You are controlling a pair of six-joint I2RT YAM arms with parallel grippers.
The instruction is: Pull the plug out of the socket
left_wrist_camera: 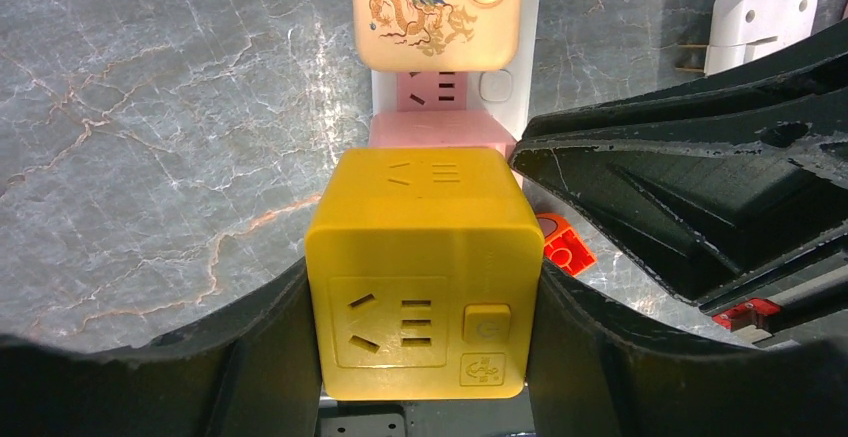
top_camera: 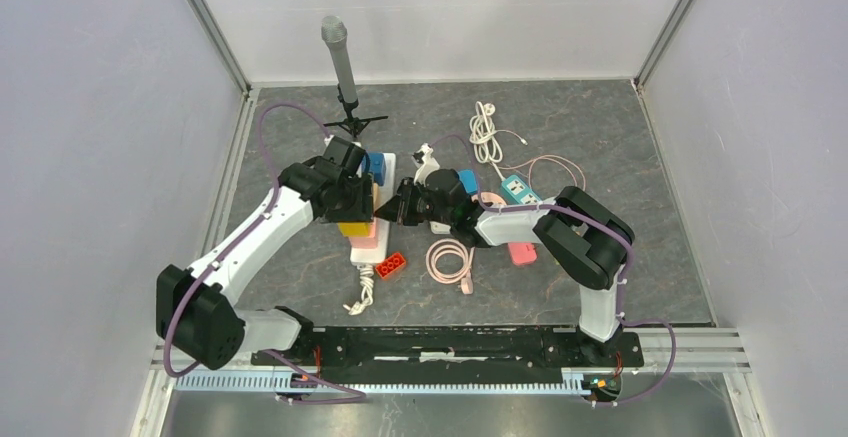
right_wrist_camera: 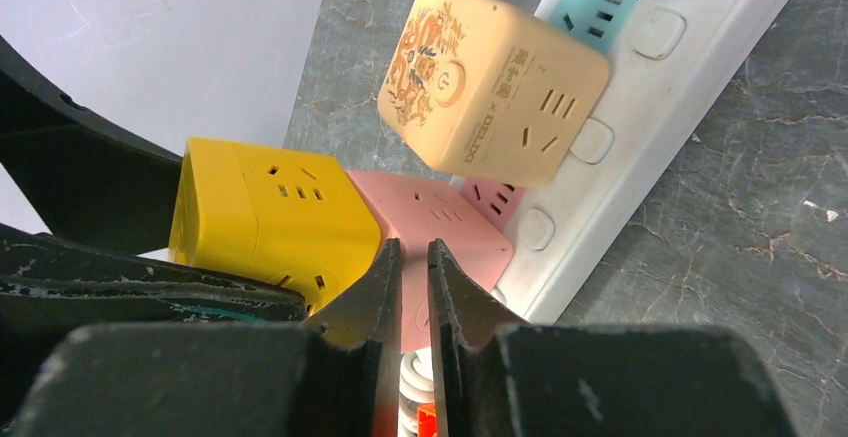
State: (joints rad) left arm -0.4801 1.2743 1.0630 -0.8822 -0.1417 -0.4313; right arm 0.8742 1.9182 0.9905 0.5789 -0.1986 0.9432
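A white power strip (top_camera: 367, 254) lies at mid table with cube plugs along it. My left gripper (top_camera: 352, 209) is shut on the yellow cube plug (left_wrist_camera: 425, 277), one finger (left_wrist_camera: 250, 357) on each side. I cannot tell whether its pins are still in the strip (left_wrist_camera: 530, 17). Past it stand a pink cube (left_wrist_camera: 440, 132) and a cream dragon cube (left_wrist_camera: 437, 12). My right gripper (right_wrist_camera: 408, 249) is shut and empty, its tips at the pink cube (right_wrist_camera: 440, 217), right beside the yellow cube (right_wrist_camera: 270, 212). The strip (right_wrist_camera: 680, 87) runs almost straight away from me.
A microphone on a tripod (top_camera: 340, 57) stands behind the strip. A red brick (top_camera: 391, 265), a coiled pink cable (top_camera: 450, 259), a white cable (top_camera: 485, 132), a teal socket block (top_camera: 518, 190) and a white adapter (left_wrist_camera: 760, 22) lie to the right. Enclosure walls close in three sides.
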